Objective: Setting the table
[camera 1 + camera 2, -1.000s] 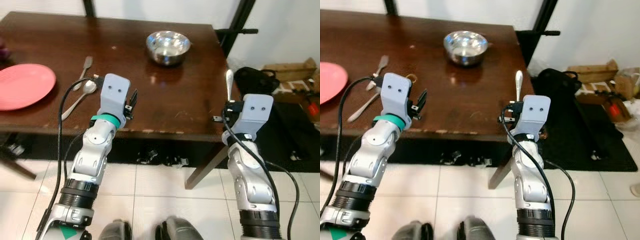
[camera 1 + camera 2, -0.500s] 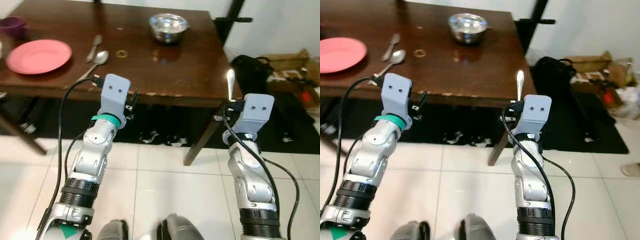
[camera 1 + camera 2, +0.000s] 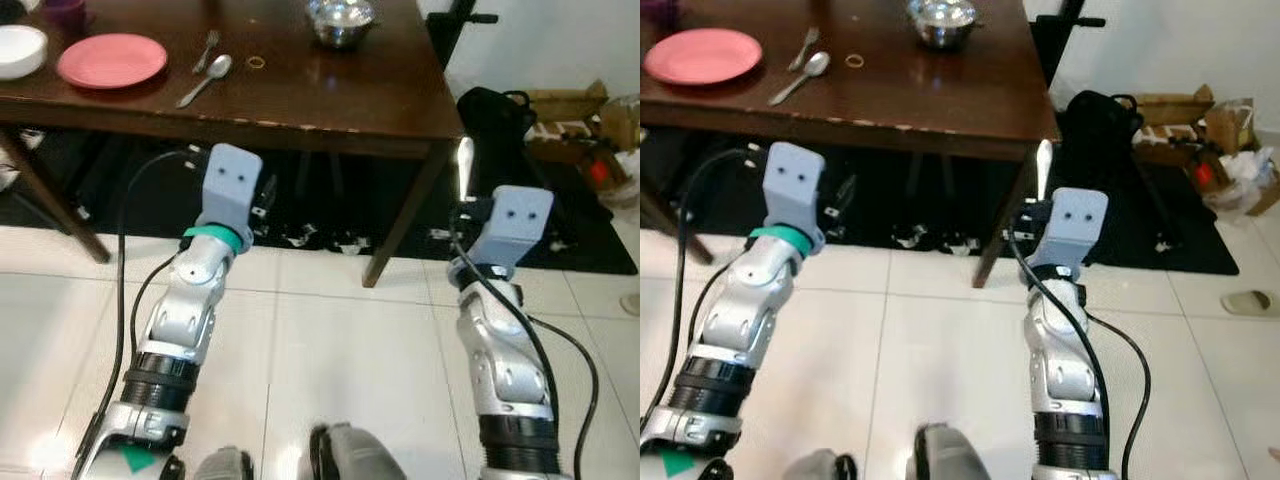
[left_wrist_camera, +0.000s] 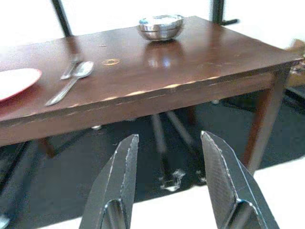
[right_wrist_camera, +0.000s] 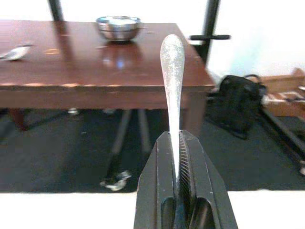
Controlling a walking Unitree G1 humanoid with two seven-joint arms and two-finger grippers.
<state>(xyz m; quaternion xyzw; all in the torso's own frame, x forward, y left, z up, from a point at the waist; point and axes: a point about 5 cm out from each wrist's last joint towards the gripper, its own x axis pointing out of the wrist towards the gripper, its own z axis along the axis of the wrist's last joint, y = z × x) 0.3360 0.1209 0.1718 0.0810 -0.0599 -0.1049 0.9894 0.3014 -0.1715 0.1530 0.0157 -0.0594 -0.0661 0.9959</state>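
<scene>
the desk (image 3: 330, 95) near edge and right corner lie bare; a bowl (image 3: 343, 20) stands by the far edge, cutlery (image 3: 205, 78) and a plate (image 3: 111, 60) leftward.

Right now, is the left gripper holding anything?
No, the left gripper has its fingers spread with nothing between them, just the table ahead.

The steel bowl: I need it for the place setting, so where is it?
The steel bowl sits at the table's far right end, right of the fork and spoon.

A home dining corner (white-tiled floor (image 3: 330, 330)): dark wooden table (image 3: 330, 85) bearing pink plate (image 3: 111, 60); cutlery (image 3: 205, 78).
</scene>
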